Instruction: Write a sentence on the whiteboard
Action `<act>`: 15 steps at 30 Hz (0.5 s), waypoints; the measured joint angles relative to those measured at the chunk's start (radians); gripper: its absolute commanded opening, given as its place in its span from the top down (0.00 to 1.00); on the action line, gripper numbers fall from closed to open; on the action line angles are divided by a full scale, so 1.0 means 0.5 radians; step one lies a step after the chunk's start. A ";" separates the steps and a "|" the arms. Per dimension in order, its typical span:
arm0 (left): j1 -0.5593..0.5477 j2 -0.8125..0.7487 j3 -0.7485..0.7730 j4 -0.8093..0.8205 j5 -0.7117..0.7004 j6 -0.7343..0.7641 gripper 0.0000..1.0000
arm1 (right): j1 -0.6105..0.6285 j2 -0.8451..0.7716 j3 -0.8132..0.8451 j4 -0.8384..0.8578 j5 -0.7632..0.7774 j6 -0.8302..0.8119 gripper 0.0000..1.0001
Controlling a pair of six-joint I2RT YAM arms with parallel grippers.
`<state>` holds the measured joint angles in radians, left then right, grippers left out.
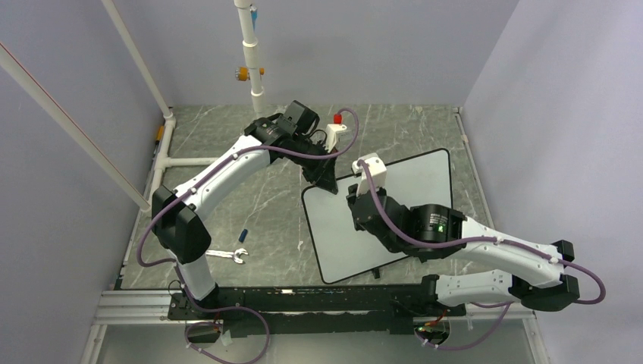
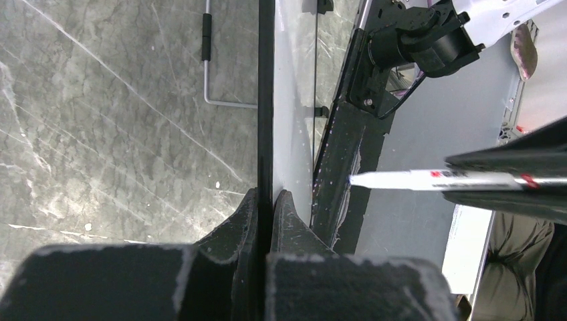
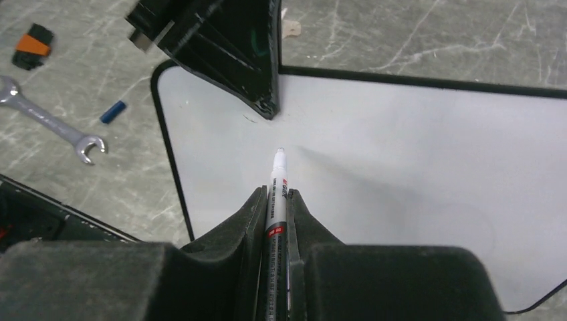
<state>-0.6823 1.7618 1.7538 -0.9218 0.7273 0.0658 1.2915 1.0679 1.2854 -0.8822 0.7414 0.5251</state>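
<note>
Grey marbled table, pale lilac walls — left gripper pinches the whiteboard, right gripper clasps a marker.

Left pincer clamped; right pincer clamped; arms reaching forward.

whiteboard: middle hidden under right arm in top view, right end cut off in right wrist view | marker: rear hidden between right gripper fingers, print too small to read, tip contact with whiteboard unclear | small blue piece left of whiteboard: too small to identify | wrench left of whiteboard: handle end cut off
</note>
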 measured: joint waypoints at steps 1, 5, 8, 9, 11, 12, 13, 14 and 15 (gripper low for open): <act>0.000 0.000 -0.001 0.000 -0.001 0.000 1.00 | 0.014 -0.017 -0.052 0.014 0.034 0.016 1.00; 0.000 -0.040 -0.052 0.034 -0.015 -0.016 1.00 | 0.043 -0.092 -0.252 0.139 0.078 0.043 1.00; -0.001 -0.044 -0.058 0.039 -0.018 -0.021 1.00 | 0.052 -0.103 -0.294 0.225 0.076 0.042 1.00; 0.000 -0.044 -0.059 0.040 -0.019 -0.022 1.00 | 0.054 -0.107 -0.314 0.262 0.073 0.040 1.00; 0.000 -0.044 -0.060 0.041 -0.019 -0.023 1.00 | 0.061 -0.113 -0.364 0.340 0.065 0.034 1.00; 0.000 -0.044 -0.061 0.042 -0.019 -0.024 1.00 | 0.066 -0.114 -0.388 0.376 0.058 0.032 1.00; 0.000 -0.044 -0.061 0.043 -0.019 -0.026 1.00 | 0.072 -0.114 -0.406 0.406 0.048 0.027 1.00; 0.000 -0.044 -0.062 0.045 -0.019 -0.031 1.00 | 0.082 -0.114 -0.426 0.438 0.040 0.021 1.00; 0.000 -0.044 -0.062 0.045 -0.020 -0.034 1.00 | 0.098 -0.113 -0.446 0.475 0.028 0.013 1.00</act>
<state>-0.6823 1.7397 1.7229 -0.8993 0.7174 0.0490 1.3403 1.0115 1.0626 -0.6449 0.7555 0.5316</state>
